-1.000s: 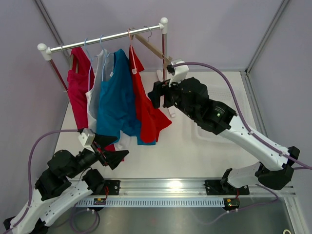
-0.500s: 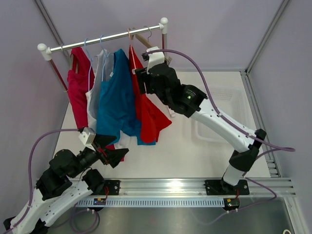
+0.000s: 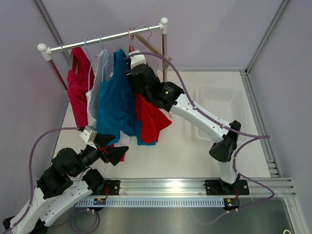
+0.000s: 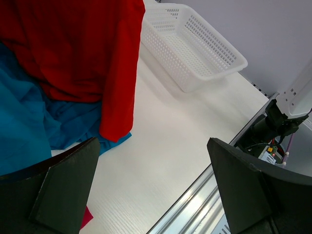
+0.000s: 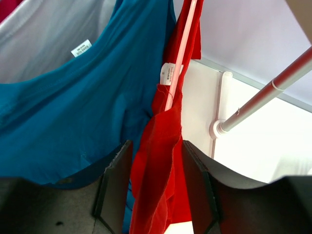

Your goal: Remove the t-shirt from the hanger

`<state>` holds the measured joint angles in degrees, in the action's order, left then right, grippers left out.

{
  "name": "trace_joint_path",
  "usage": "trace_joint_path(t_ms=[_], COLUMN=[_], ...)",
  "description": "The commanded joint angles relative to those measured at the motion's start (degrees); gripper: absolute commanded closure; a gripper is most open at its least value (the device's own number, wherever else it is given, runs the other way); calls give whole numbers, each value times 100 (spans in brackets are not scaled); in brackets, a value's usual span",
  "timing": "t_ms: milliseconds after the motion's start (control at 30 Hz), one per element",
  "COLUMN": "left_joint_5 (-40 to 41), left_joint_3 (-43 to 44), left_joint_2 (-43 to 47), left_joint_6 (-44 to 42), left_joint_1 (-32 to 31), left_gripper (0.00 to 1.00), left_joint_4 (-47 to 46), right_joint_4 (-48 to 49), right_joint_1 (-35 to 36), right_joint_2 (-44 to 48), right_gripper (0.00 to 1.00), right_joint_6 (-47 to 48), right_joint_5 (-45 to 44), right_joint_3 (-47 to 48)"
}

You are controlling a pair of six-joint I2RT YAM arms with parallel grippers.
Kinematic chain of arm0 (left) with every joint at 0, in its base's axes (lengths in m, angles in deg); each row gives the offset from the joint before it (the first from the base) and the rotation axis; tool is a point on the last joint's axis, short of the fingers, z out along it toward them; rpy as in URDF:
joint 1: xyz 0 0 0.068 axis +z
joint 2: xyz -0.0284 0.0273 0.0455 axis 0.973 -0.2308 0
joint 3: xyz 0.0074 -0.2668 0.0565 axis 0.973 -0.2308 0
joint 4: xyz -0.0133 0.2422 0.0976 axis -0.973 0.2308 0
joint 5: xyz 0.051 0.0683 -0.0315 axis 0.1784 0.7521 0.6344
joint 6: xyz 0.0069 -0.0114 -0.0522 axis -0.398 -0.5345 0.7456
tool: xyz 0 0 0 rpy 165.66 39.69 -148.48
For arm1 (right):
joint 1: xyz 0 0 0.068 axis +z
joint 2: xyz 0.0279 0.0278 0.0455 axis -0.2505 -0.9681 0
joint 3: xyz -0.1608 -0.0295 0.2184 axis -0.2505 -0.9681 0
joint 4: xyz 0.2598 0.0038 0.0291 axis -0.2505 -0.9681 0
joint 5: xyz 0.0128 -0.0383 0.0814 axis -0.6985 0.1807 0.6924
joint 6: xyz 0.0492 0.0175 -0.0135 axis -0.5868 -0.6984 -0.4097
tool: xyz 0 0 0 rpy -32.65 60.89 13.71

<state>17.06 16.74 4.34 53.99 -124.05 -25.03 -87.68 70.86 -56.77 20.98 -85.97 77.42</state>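
Observation:
The red t-shirt (image 3: 152,120) hangs from a thin pink hanger (image 5: 181,53) on the rail, rightmost of the hung clothes. My right gripper (image 5: 156,146) reaches in from the right at the shirt's upper part. Its jaws stand on either side of a bunched fold of the red t-shirt (image 5: 161,165), partly closed, with a small gap still showing. My left gripper (image 3: 117,154) hovers wide open well above the table at the front left, in front of the hems, with nothing between its fingers (image 4: 152,146). In the left wrist view the red t-shirt's (image 4: 73,48) lower edge hangs above the table.
A blue shirt (image 3: 114,97), a pale grey one (image 3: 97,80) and a magenta one (image 3: 78,87) hang left of the red one on the rail (image 3: 105,38). A bare wooden hanger (image 3: 152,47) hangs at the rail's right end. A white basket (image 3: 217,109) sits at right.
My right arm swung left from near the rack's right post to the red t-shirt, and its jaws narrowed around the fabric. The left arm barely moved.

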Motion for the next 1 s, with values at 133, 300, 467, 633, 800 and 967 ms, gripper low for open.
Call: trace_joint_path(t_ms=[133, 300, 467, 633, 800, 967], left_joint_5=[114, 219, 448, 229, 579, 808], left_joint_3=[32, 32, 85, 567, 1244, 1473], left_joint_2=[-113, -157, -306, -833, -1448, -1782], left_joint_6=[49, 119, 304, 462, 742, 1068], left_joint_1=[20, 20, 20, 20, 20, 20], left_gripper=[1, 1, 1, 1, 1, 5], left_joint_4=[-128, -137, -137, -137, -189, -409], right_joint_4=[-17, 281, 676, 2141, 3251, 4157], right_joint_1=[60, 51, 60, 60, 60, 60], right_joint_2=[-34, 124, 325, 914, 1529, 1846], right_gripper=[53, 77, 100, 100, 100, 100], right_joint_6=[222, 221, 257, 766, 1021, 1127], right_joint_5=[-257, -406, -520, -424, -520, -644], right_joint_3=[239, -77, -287, -990, -1720, -2370])
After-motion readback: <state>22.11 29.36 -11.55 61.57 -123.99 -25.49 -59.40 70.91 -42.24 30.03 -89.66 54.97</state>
